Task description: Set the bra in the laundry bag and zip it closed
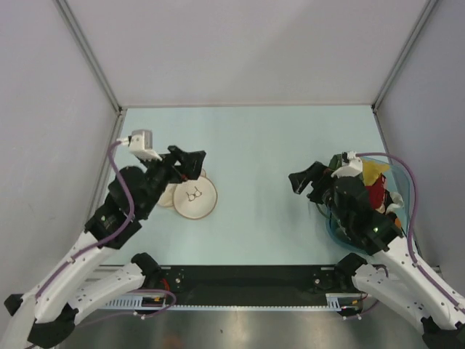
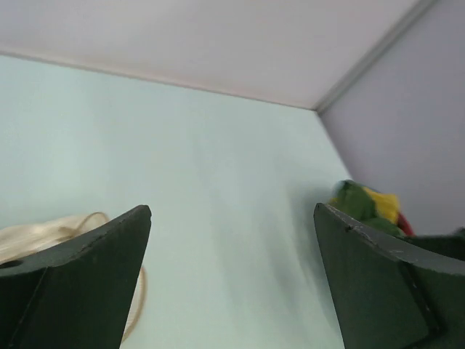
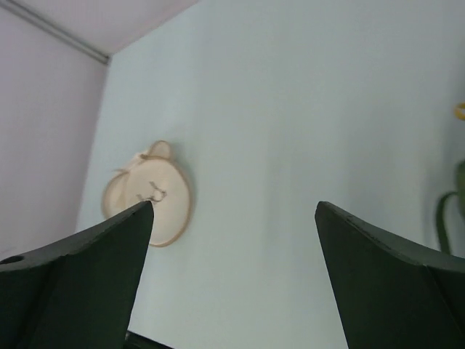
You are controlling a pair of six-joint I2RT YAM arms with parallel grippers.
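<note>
Left gripper (image 2: 232, 211) is hovering over the far edge of the laundry bag (image 1: 196, 199), jaws spread wide and gripping nothing. Right gripper (image 3: 234, 206) is hanging just left of the blue tub (image 1: 407, 190), also wide open and empty. The bag is lying flat on the table (image 1: 254, 145), left of centre. The bra (image 2: 355, 198) is sitting in the tub beside a yellow garment (image 1: 374, 171) and a red garment (image 1: 375, 195), and the right arm is hiding most of it from above.
</note>
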